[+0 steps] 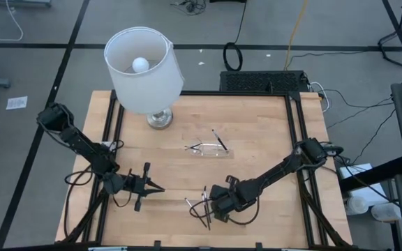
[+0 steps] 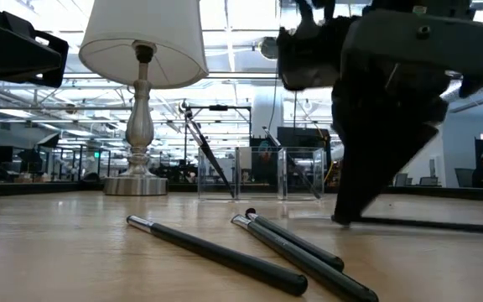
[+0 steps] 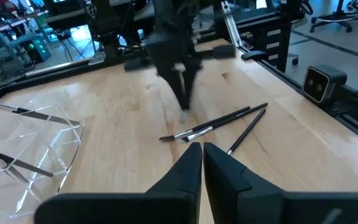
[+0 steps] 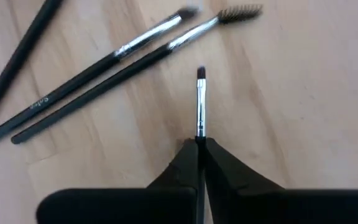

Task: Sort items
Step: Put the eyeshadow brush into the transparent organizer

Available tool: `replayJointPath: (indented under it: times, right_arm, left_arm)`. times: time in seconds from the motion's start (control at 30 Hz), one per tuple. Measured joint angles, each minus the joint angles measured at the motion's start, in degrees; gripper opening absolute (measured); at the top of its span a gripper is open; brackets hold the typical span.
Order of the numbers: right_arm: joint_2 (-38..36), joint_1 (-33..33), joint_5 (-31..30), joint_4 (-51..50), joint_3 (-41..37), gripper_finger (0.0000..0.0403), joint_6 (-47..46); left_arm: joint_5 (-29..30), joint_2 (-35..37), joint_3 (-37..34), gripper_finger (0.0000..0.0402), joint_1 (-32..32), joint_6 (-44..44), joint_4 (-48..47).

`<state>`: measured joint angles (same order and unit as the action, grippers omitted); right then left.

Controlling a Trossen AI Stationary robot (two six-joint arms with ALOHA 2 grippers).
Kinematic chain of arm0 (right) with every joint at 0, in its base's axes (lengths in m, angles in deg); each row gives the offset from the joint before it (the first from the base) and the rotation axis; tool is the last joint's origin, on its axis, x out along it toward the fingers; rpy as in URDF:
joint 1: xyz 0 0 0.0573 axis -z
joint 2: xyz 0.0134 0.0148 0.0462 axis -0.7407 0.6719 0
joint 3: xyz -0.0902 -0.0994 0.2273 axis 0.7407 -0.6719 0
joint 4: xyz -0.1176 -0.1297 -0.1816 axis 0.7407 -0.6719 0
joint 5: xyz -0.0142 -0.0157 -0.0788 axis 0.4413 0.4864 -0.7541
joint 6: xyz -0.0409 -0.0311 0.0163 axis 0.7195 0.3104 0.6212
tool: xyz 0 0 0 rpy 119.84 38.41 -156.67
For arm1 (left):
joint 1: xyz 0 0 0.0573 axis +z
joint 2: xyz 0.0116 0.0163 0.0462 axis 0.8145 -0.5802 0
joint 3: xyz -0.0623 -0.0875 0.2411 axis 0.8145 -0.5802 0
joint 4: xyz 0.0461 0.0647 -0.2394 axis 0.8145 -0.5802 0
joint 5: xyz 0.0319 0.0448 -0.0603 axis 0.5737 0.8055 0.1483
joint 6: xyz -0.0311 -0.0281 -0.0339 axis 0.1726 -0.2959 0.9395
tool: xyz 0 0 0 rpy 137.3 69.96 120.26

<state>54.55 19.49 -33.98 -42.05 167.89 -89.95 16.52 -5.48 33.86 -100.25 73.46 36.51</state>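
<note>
Starting from the lamp [image 1: 144, 70] side: left pincer [image 1: 153, 187] hangs clenched on nothing, below the lamp. The tray [image 1: 209, 148] sits right of the lamp with a couple of brushes in it. Right pincer [image 4: 199, 146] is clamped on one brush [image 4: 199, 102], its long axis running straight out past the fingertips. Loose brushes [image 4: 98, 68] lie just beside it, so the right arm's nearer.

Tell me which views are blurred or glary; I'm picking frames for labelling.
Left wrist view: the right end effector is smeared by motion blur, while the brushes stay sharp. Low view: bright windows backlight the lamp; the near brush ends are soft. Right wrist view: crisp, with the held brush sharp. High view: evenly lit.
</note>
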Motion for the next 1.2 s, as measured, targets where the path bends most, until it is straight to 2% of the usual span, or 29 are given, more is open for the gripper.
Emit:
replayJointPath:
  times: [0.17,0.27,0.47,0.57,0.7,0.83,0.9,1.0,1.2]
  right_arm:
    - [-8.58,0.07,-9.13,4.57,0.48,0.0001,5.67]
    - [-12.04,-0.35,-12.55,5.69,0.08,0.0001,10.26]
    - [-18.84,-1.42,-21.13,15.32,-0.25,0.0001,24.58]
    - [-21.86,-1.43,-19.56,28.04,-5.67,0.0000,32.70]
    - [-25.47,-0.98,-15.64,54.10,-17.23,0.0000,44.34]
    - [-25.92,1.07,-9.01,77.15,-29.52,0.0000,49.63]
    - [-26.14,2.20,-7.75,85.45,-33.71,0.0000,50.98]
    - [-26.13,3.50,-7.70,90.76,-38.32,0.0000,52.37]
    - [-26.19,5.54,-9.08,91.98,-42.88,0.0000,53.27]
  left_arm:
    - [0.00,0.00,0.02,0.0026,0.00,0.04,0.00]
    - [0.00,0.00,0.02,0.0026,0.00,0.13,0.00]
    - [0.00,0.00,0.02,0.0026,0.00,0.17,-0.17]
    - [-0.02,0.00,0.02,0.0026,0.00,0.28,-0.15]
    - [-0.02,0.00,0.02,0.0026,0.00,0.30,-0.04]
    - [-0.02,0.00,0.02,0.0026,0.04,0.25,-0.07]
    - [-0.02,0.00,0.02,0.0026,0.04,0.25,-0.01]
    - [-0.02,0.01,0.02,0.0026,0.04,-0.02,-0.04]
    - [-0.02,0.02,0.02,0.0026,0.04,-0.82,-0.48]
